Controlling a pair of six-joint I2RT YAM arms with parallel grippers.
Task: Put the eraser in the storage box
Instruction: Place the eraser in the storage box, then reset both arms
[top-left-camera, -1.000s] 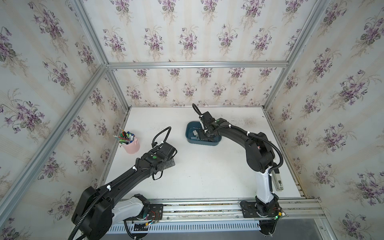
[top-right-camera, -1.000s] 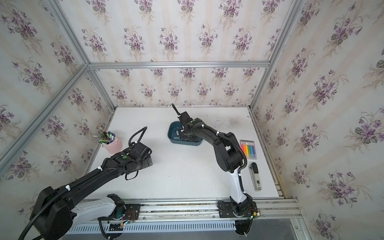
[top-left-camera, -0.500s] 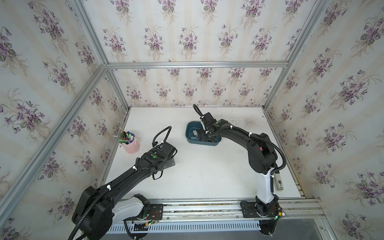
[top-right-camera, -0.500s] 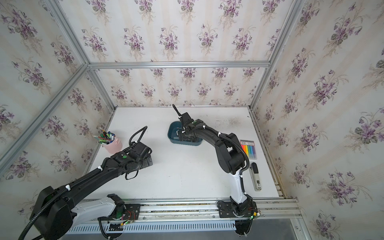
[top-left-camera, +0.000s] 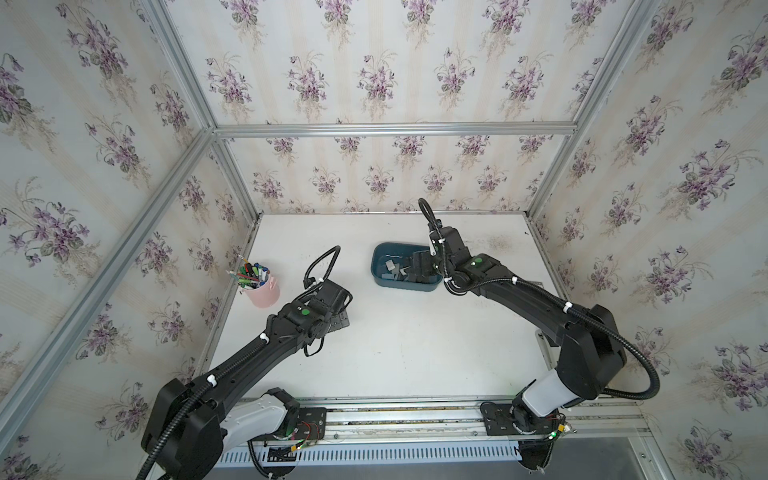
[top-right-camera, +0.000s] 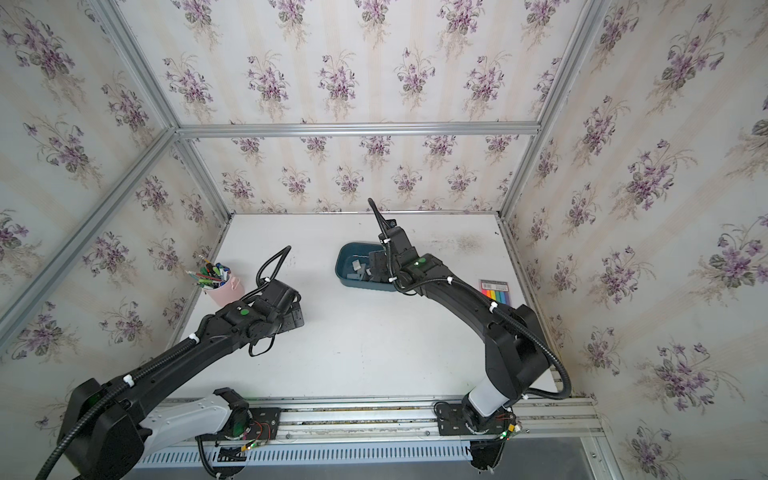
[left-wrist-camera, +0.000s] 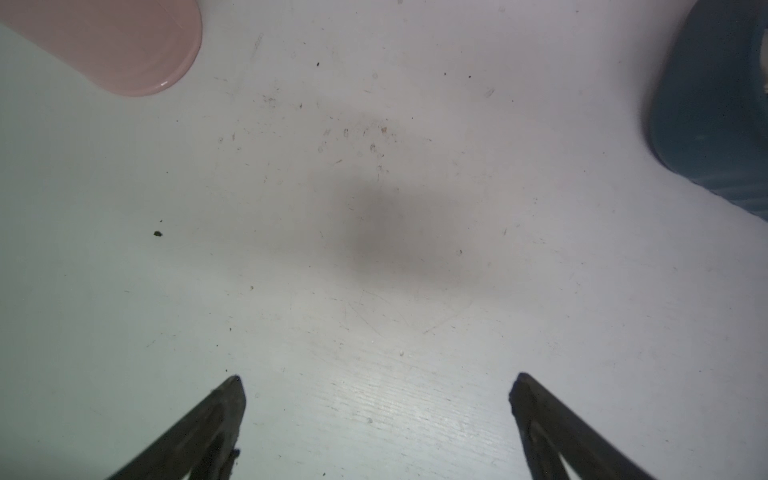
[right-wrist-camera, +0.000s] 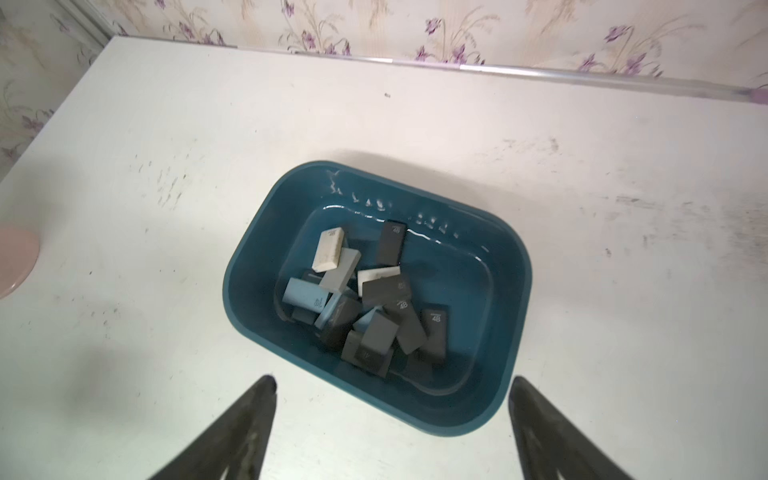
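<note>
The storage box (right-wrist-camera: 249, 266), a dark teal tub, stands at the back middle of the white table in both top views (top-left-camera: 380, 270) (top-right-camera: 345, 272). Several erasers (right-wrist-camera: 376, 299), white, pale blue, grey and black, lie heaped inside it. My right gripper (right-wrist-camera: 392, 380) hangs open over the box's near rim, with nothing between its fingers. In a top view the right gripper (top-left-camera: 419, 266) covers part of the box. My left gripper (left-wrist-camera: 378, 377) stands open low over bare table, empty, with the box's corner (left-wrist-camera: 706, 124) off to one side.
A pink pen cup (top-left-camera: 264, 289) full of pens stands near the left wall, close to the left gripper (top-left-camera: 338, 316). A card with coloured strips (top-right-camera: 494, 291) lies by the right wall. Papered walls and metal rails enclose the table.
The right gripper's jaws have spread wider above the box and the right arm has shifted a lot. The left arm has not moved.
</note>
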